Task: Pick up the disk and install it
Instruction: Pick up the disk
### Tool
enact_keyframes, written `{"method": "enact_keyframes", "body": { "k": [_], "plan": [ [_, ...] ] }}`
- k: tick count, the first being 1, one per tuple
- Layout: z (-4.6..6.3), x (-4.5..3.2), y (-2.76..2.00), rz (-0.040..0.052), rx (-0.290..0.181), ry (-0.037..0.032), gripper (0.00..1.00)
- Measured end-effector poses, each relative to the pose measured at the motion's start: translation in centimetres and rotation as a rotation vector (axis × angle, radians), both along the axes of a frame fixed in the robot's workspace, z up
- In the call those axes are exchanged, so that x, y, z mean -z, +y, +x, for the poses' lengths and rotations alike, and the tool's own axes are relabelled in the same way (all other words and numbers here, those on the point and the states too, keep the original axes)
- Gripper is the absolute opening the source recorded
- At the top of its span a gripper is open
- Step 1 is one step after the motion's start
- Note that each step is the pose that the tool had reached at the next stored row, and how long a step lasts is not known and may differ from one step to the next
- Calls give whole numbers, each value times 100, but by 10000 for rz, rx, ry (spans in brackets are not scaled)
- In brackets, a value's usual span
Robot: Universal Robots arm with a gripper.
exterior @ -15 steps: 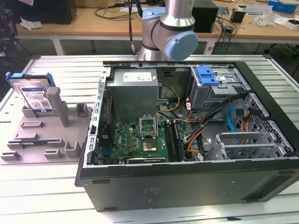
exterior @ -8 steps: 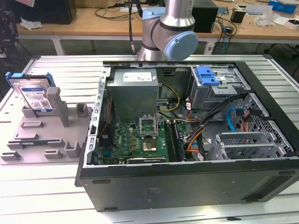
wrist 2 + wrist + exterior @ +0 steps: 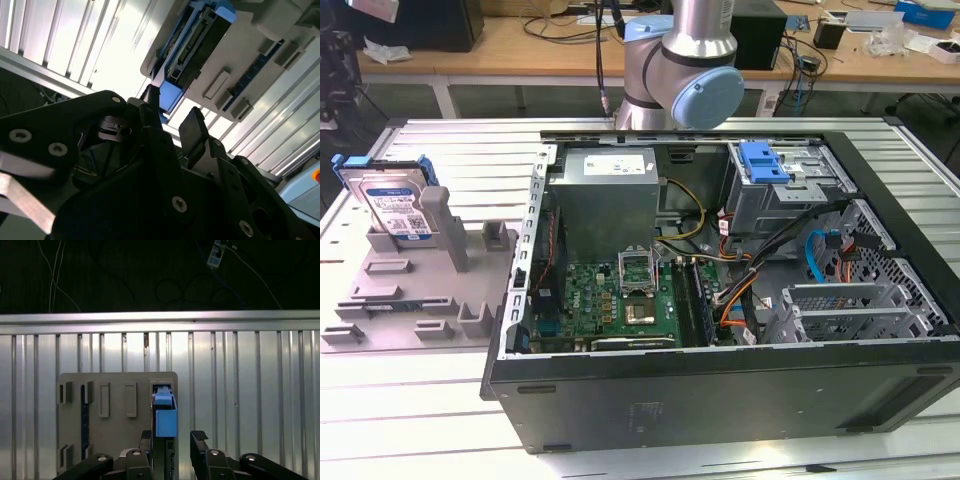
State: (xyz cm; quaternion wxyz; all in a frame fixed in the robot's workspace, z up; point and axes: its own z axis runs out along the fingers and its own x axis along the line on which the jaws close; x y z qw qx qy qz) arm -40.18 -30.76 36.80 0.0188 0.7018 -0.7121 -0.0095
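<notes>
**Black fingers [image 3: 199, 437] spread, disk [image 3: 164, 415] untouched**

Up close, the gripper [image 3: 172, 434] hangs over the grey holder [image 3: 115, 395], clamping nothing. Beyond, the disk stands on edge in that holder. Slatted metal table [image 3: 250, 390] under the holder; open computer case [image 3: 720, 400] beside it.

silver arm tube [image 3: 705, 20], pale blue joint cap [image 3: 710, 100], black fingers [image 3: 192, 127] on screw-studded black links [image 3: 50, 145]

The arm [image 3: 692, 60] stands at 12 o'clock in the exterior view, and its blue-capped joint [image 3: 708, 98] faces toward 5 o'clock. In both wrist views the gripper [image 3: 172, 441] [image 3: 171, 109] keeps two black fingers [image 3: 200, 439] apart, grasping nothing.
</notes>
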Motion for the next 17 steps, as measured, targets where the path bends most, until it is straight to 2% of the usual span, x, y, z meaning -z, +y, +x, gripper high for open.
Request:
{"method": "enact_keyframes", "body": {
  "k": [17],
  "plan": [
    [-4, 85, -6, 0, -85, -1, 44]
  ]
}}
